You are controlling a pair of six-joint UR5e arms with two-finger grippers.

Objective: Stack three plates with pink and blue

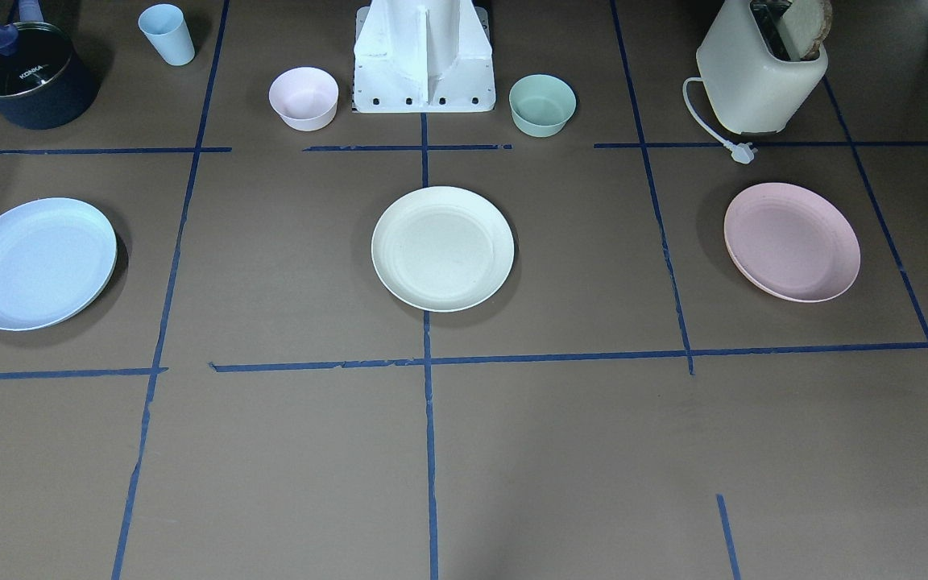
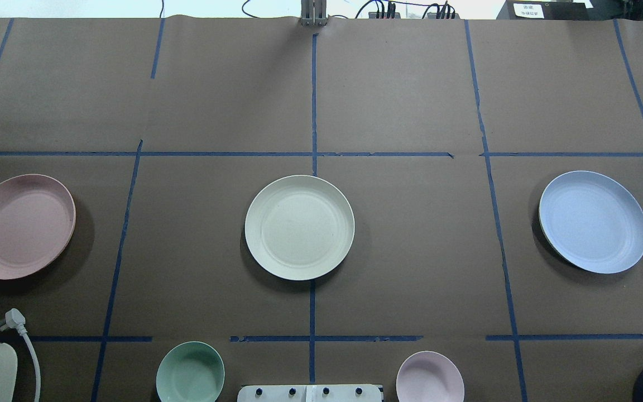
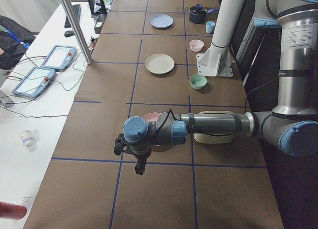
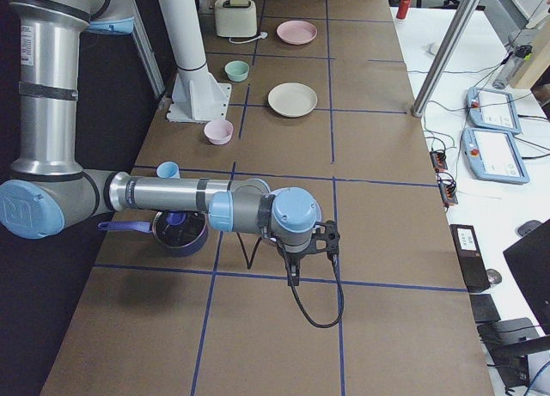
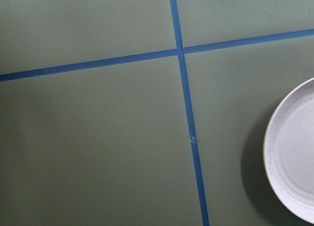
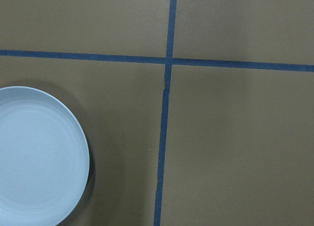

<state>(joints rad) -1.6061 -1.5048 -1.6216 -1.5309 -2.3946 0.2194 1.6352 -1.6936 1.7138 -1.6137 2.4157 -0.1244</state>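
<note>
Row of three along the brown paper-covered counter (image 2: 411,251), all flat, rims up, well apart:
- pale pink round shallow matte plate (image 2: 19,225), at the robot's left end
- cream-white round shallow matte plate (image 2: 299,226), in the middle, on a blue tape line
- pale blue round shallow matte plate (image 2: 593,221), at the robot's right end

Nothing is stacked yet.

Handling, as judged: light, stiff, one-piece ware. The matte finish should give the fingers some bite, and the plates look unlikely to chip on a gentle set-down. The raised rim is the only hold: one finger inside the lip and one outside, at the edge nearest the arm. The rim sits low on the counter, so the outer finger has little room. A one-sided hold will let the plate droop, so carry it level and release it low over the cream-white plate.

Left end effector (image 3: 139,169): hangs over bare counter just beside the pink plate. Its wrist camera catches only a plate edge at the frame's right.

Right end effector (image 4: 292,278): hangs likewise near the blue plate (image 6: 39,155).

Both show only in the side views, so I cannot tell whether they are clenched or released. All the plates lie on the counter, so neither carries one.

Farther back, by the white robot base (image 1: 424,60): small deep pink bowl (image 1: 304,97), small deep green bowl (image 1: 542,104), cream toaster (image 1: 762,72), dark lidded pot (image 1: 29,76) and pale blue cup (image 1: 167,34).
</note>
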